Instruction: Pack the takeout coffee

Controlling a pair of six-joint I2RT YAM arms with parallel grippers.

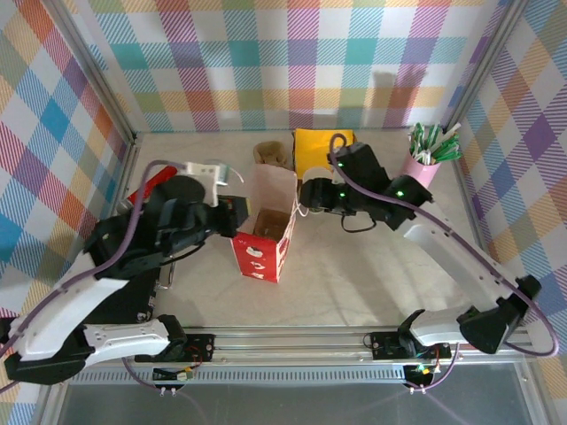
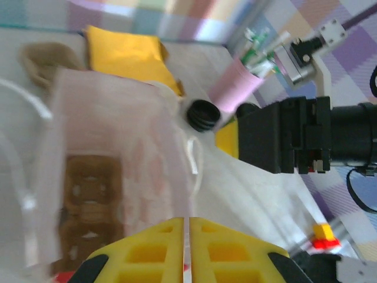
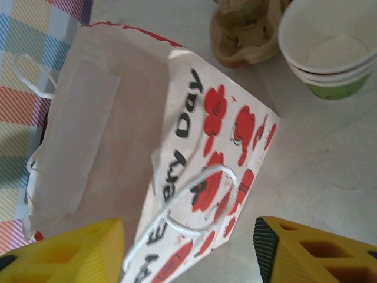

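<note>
Left of the white paper gift bag with red flowers and a red base (image 1: 266, 252), a flat red item (image 1: 146, 188) is mostly hidden under the left arm and can't be identified. The left gripper (image 1: 237, 217) is above the bag's left rim. In the left wrist view its yellow fingers (image 2: 147, 253) are pressed together above the bag, so it's holding nothing; the finger bases are cut off by the frame. Deep inside the bag is a brown cardboard insert (image 2: 88, 206), blurred.

Behind the bag sits a brown moulded cardboard cup carrier (image 1: 270, 155), and next to it a stack of lidless white-and-green paper cups (image 3: 327, 59), cropped at the frame edge. A stack of round black plastic lids (image 2: 203, 114) is just past the bag's far rim, outside the bag. The lids stand in plain view on the table.

The right gripper (image 1: 304, 197) is just right of the bag with its fingers spread wide, holding nothing. The bag's white cord handle (image 3: 194, 200) loops between them.

A yellow padded pouch (image 1: 323, 146) behind the bag is partly covered by the right arm. Far right of the bag is a pink cup of green-white sachets (image 1: 423, 168).

The tabletop (image 1: 354, 274) is beige, pastel plaid cloth walls (image 1: 266, 53) stand on three sides, and an aluminium rail (image 1: 292, 341) runs along the near edge
</note>
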